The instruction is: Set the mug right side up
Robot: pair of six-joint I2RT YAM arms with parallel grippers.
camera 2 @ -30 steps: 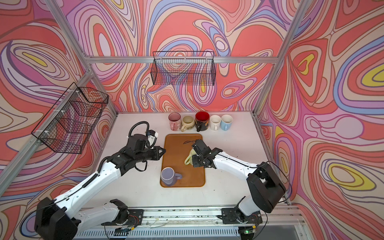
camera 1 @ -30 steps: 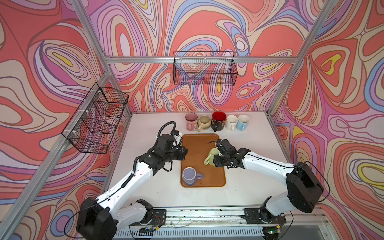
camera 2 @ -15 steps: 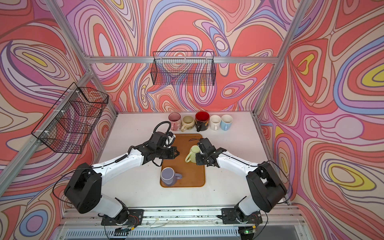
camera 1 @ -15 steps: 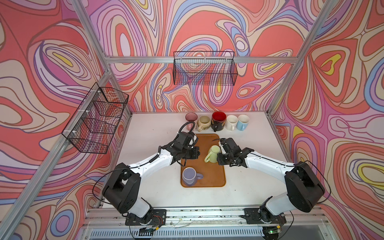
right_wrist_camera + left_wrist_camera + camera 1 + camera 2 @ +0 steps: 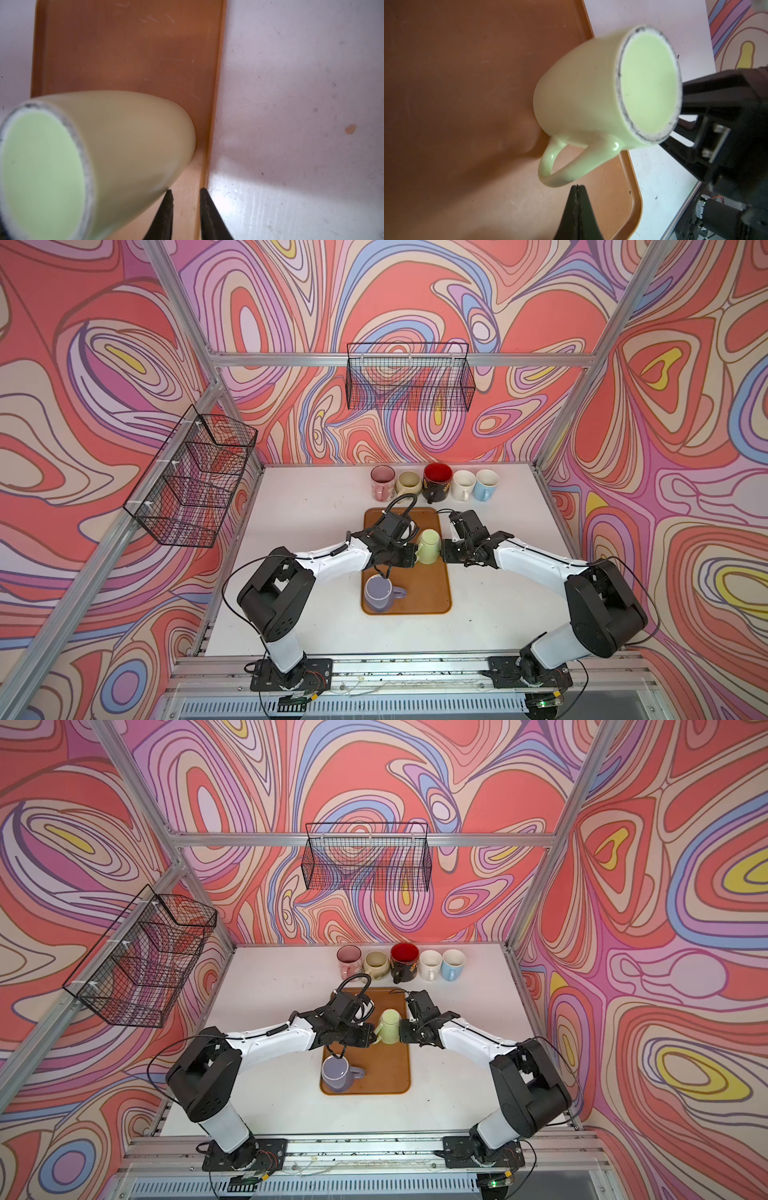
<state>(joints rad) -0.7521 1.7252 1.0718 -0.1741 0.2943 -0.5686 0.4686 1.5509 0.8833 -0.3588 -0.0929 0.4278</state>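
Observation:
A pale green mug point(image 5: 429, 546) stands mouth down on the brown tray point(image 5: 428, 597), its ringed base point(image 5: 650, 85) facing up and its handle point(image 5: 550, 166) pointing left. My left gripper point(image 5: 577, 186) is shut on nothing, its tips just short of the handle; in both top views it sits at the mug's left side point(image 5: 371, 1032). My right gripper point(image 5: 185, 192) is at the mug's right side point(image 5: 444, 551), open by a narrow gap with nothing between the fingers. One of its fingertips point(image 5: 169, 194) is right against the mug's wall point(image 5: 133, 133).
An upside-down purple mug point(image 5: 379, 593) stands on the tray's front left. Several upright mugs point(image 5: 436, 485) line the back of the white table point(image 5: 316, 514). Wire baskets hang on the left wall point(image 5: 191, 477) and the back wall point(image 5: 409, 377).
My left gripper has come in from the tray's left edge to the mug's handle. The green mug has turned and shifted a little, still base up. My right gripper's jaws have narrowed.

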